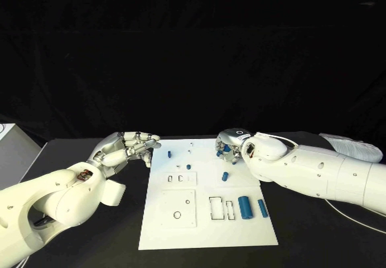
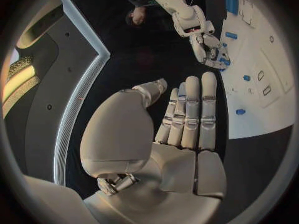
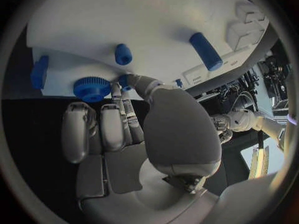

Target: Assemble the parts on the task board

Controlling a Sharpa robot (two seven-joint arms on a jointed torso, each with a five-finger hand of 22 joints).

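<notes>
black table point(image 1: 88, 234), task board point(image 1: 209, 229); right hand point(image 1: 233, 144) fingers at small blue part beside blue gear, left hand point(image 1: 129, 146) fingers pressed together, empty

We are seeing the right hand point(image 1: 237, 146) covering the task board point(image 1: 207, 223) at its one o'clock corner, so the small blue parts under its fingers point(image 1: 223, 149) are showing only as slivers in the head view. In the right wrist view the thumb is hiding part of a small blue part point(image 3: 125, 79) beside the blue gear point(image 3: 91, 88), and we cannot tell whether the fingers are gripping it. The tiny blue pieces point(image 1: 188, 166) near the board's middle are reading too small to name. The left hand point(image 1: 129, 147) is curling, its palm side turned away.
</notes>
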